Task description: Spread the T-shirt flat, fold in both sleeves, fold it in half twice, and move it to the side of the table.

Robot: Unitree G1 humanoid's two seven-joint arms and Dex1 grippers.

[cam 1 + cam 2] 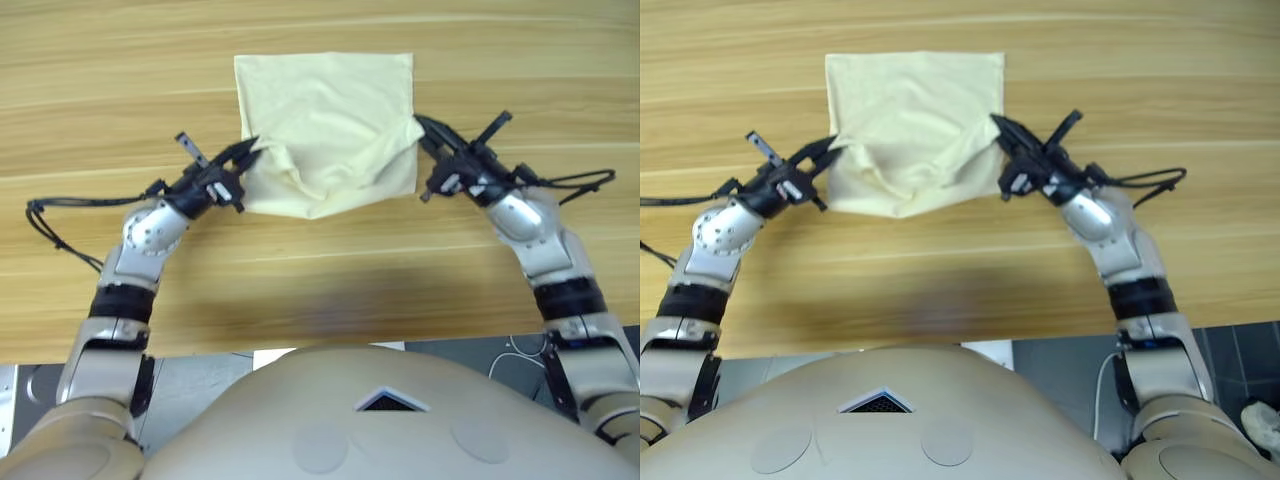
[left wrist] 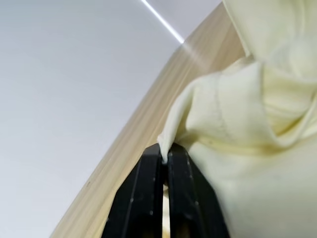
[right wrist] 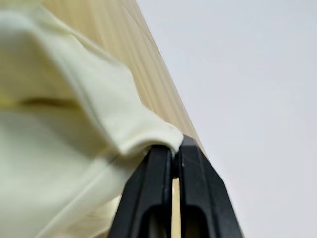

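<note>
A pale yellow T-shirt (image 1: 325,115) lies folded into a rough rectangle on the wooden table (image 1: 320,280), its near part lifted and rumpled. My left gripper (image 1: 250,150) is shut on the shirt's near left corner (image 2: 171,136). My right gripper (image 1: 420,125) is shut on the near right corner (image 3: 158,134). Both corners are held a little above the table, and the cloth (image 1: 910,150) sags between them. The far edge of the shirt rests flat on the wood.
Bare wood surrounds the shirt on all sides. The table's near edge (image 1: 300,350) runs just ahead of my body, with grey floor and cables below it.
</note>
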